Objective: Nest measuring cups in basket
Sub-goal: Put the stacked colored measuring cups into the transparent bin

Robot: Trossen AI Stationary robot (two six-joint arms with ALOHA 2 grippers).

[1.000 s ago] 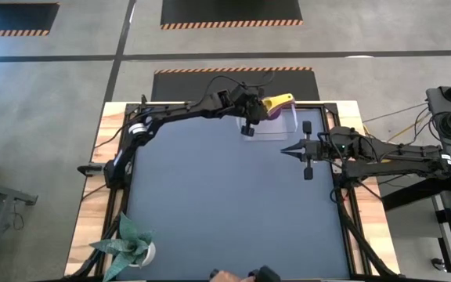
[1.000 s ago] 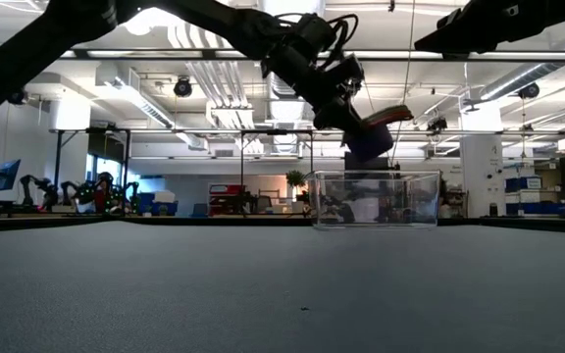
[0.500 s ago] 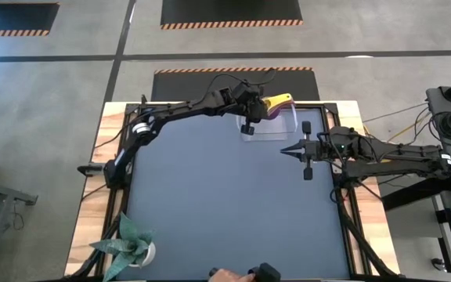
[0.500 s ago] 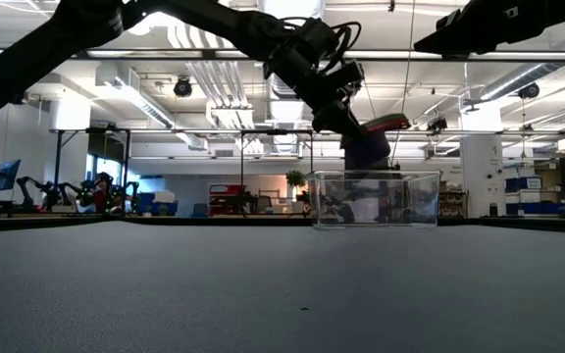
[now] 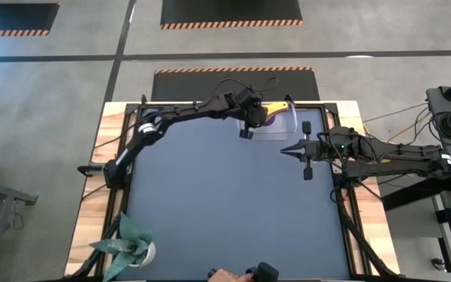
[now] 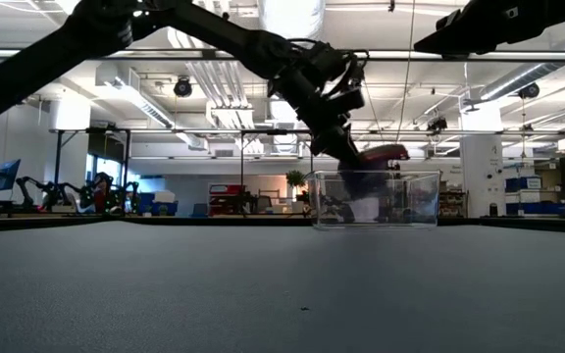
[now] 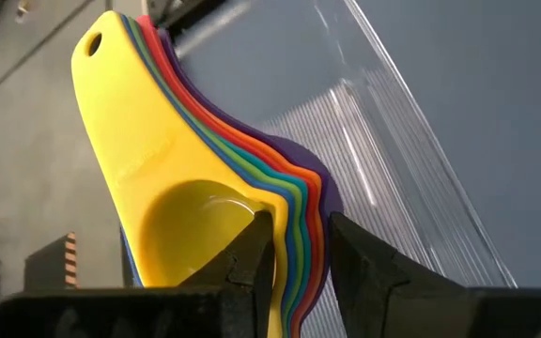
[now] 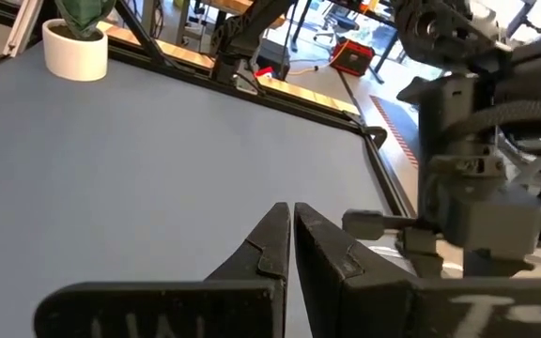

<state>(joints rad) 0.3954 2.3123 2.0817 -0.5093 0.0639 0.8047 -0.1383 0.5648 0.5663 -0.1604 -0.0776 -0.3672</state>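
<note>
Left wrist view: left gripper [image 7: 299, 246] has its fingers part-closed on the rim of the cups [image 7: 209, 202], all nested w/ yellow on top, purple at the back; handles fan out together. Pinching the rim prob lets the whole stack go down as one, bowls first. Basket [image 7: 397, 178] wall shows right behind the stack.

High view: left gripper [image 5: 250, 120] sits over the basket [image 5: 286, 128] at the table's far edge, yellow handle poking out toward the right. Low view: stack [image 6: 369, 169] now dips inside the basket [image 6: 412, 201], top still at rim level.

Vs a sec ago: stack hung clear above the rim, has since come down into the bin.

Right gripper [image 5: 283, 149] waits near the right edge, fingers shut, empty.
</note>
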